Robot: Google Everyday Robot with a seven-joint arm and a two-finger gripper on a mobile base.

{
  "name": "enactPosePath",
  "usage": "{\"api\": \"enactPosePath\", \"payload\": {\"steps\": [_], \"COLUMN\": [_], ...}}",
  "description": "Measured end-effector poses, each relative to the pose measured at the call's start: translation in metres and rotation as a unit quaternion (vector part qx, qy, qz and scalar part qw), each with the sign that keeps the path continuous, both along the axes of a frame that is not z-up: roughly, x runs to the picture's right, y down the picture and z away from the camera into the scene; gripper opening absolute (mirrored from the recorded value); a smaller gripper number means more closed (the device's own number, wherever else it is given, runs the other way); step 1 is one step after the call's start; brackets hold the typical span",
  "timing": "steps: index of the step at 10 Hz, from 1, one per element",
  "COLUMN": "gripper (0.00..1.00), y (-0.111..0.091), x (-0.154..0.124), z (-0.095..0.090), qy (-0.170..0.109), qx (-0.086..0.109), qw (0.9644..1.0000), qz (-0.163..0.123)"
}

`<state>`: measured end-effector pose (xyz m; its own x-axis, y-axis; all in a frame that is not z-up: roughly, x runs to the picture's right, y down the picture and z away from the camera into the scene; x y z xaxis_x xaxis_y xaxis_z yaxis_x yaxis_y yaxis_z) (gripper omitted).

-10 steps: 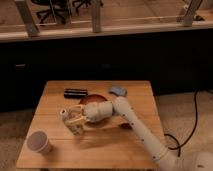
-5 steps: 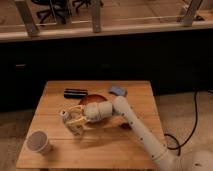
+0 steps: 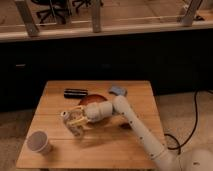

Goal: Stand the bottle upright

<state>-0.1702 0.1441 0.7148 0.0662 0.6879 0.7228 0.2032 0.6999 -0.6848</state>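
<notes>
The bottle (image 3: 67, 116) is small and pale with a whitish cap. It sits tilted just above the wooden table (image 3: 125, 145), left of centre, with its cap pointing up and to the left. My gripper (image 3: 75, 121) reaches in from the right, and its yellowish fingers (image 3: 79, 118) are closed around the bottle's body. The middle of the bottle is hidden behind the fingers. The white arm (image 3: 131, 120) runs from the lower right across the table.
A black cylinder (image 3: 75, 93) lies on its side at the back of the table. A brown bowl (image 3: 92, 98) sits behind the gripper, with a blue-grey object (image 3: 118, 91) to its right. A grey-white paper cup (image 3: 38, 142) stands at the front left corner.
</notes>
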Motion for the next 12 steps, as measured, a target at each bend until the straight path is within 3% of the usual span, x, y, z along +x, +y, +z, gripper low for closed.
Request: {"api": "enactPosePath", "payload": {"steps": [5, 7, 12], "gripper": [0.0, 0.05, 0.57], "y": [0.0037, 0.0035, 0.0048], "x": [0.0001, -0.0014, -0.0008], "z": [0.0007, -0.0001, 0.0003], "qy": [-0.011, -0.013, -0.018], "qx": [0.0, -0.007, -0.009], "qw": [0.9999, 0.9999, 0.9997], "qz": [-0.006, -0.005, -0.014]}}
